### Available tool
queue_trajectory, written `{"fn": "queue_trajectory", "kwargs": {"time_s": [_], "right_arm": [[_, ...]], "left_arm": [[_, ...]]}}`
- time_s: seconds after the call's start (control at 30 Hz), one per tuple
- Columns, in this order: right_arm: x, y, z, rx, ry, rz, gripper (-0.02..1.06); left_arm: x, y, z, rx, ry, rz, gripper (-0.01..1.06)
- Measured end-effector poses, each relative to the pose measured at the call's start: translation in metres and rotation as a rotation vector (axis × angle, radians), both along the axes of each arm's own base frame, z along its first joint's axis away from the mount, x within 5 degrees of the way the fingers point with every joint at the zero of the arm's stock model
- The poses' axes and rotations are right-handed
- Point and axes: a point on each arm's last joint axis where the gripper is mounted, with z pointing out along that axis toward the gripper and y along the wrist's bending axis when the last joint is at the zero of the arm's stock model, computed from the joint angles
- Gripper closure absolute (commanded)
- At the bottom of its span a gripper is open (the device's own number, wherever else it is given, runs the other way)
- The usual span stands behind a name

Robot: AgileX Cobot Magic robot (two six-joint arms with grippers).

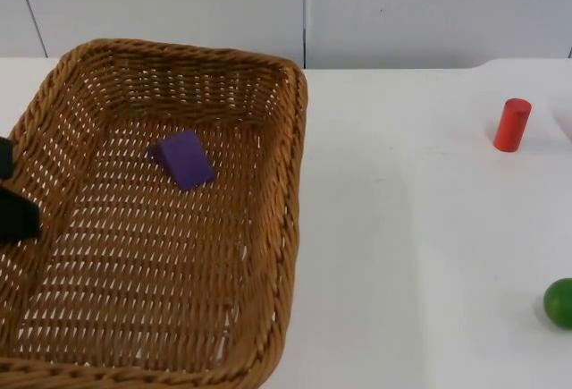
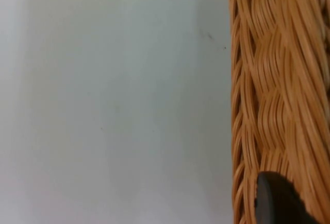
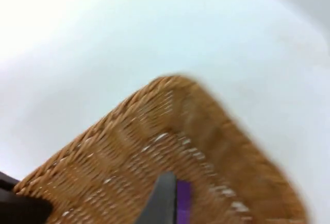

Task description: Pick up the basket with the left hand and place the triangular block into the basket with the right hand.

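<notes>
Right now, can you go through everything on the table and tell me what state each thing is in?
Basket: held at its left rim by the left claw, large in the top view.
Purple triangular block: lying inside the basket, let go.
Red cylinder: upright on the table, untouched.
Green ball: resting on the table, near the picture's right edge.

A woven wicker basket (image 3: 170, 152) is held above the white desk (image 3: 103, 44), seen from above one of its rounded corners. Inside the basket, on its woven floor near that corner's wall, sits a purple block (image 3: 182, 203), partly covered by a grey fingertip of the right claw (image 3: 159, 203). A dark shape (image 3: 20, 206) meets the basket's rim at the side away from the corner.
</notes>
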Motion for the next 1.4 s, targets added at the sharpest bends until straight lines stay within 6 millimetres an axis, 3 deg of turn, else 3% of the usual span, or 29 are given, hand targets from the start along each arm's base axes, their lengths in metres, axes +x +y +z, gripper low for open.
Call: {"fn": "queue_trajectory", "kwargs": {"time_s": [0.03,0.07,0.1,0.2,0.43,0.67,0.77,0.8,0.97,1.0,1.17,1.4], "right_arm": [[-0.006,-0.010,0.013,0.009,-0.025,-0.004,0.25],[-0.006,-0.010,0.013,0.009,-0.025,-0.004,0.25],[-0.014,-0.024,0.030,0.023,-0.054,-0.012,0.25],[-0.036,-0.054,0.052,0.042,-0.087,-0.019,0.25],[-0.063,-0.088,0.057,0.052,-0.101,-0.015,0.25],[-0.081,-0.111,0.056,0.066,-0.113,-0.010,0.25],[-0.086,-0.117,0.064,0.088,-0.135,-0.010,0.25],[-0.086,-0.117,0.064,0.088,-0.135,-0.010,0.25],[-0.094,-0.127,0.074,0.121,-0.160,-0.010,0.25],[-0.094,-0.127,0.074,0.121,-0.160,-0.010,0.25],[-0.101,-0.136,0.082,0.136,-0.176,-0.014,0.25],[-0.107,-0.147,0.090,0.142,-0.215,-0.021,0.25]], "left_arm": [[0.000,0.000,0.000,0.000,0.000,0.000,1.05],[0.000,0.000,0.000,0.000,0.000,0.000,1.05],[0.000,0.000,0.000,0.000,0.000,0.000,1.05],[0.001,0.000,0.000,-0.001,0.000,0.006,1.05],[0.011,0.001,-0.008,-0.019,0.032,0.020,1.05],[0.059,0.002,-0.014,-0.074,0.022,0.036,1.05],[0.086,-0.002,-0.028,-0.096,0.034,0.037,1.05],[0.086,-0.002,-0.028,-0.096,0.034,0.037,1.05],[0.127,-0.025,-0.070,-0.079,0.079,-0.002,1.05],[0.127,-0.025,-0.070,-0.079,0.079,-0.002,1.05],[0.166,-0.034,-0.114,-0.046,0.107,-0.019,1.05],[0.184,-0.038,-0.131,-0.081,0.105,-0.039,1.05]]}}
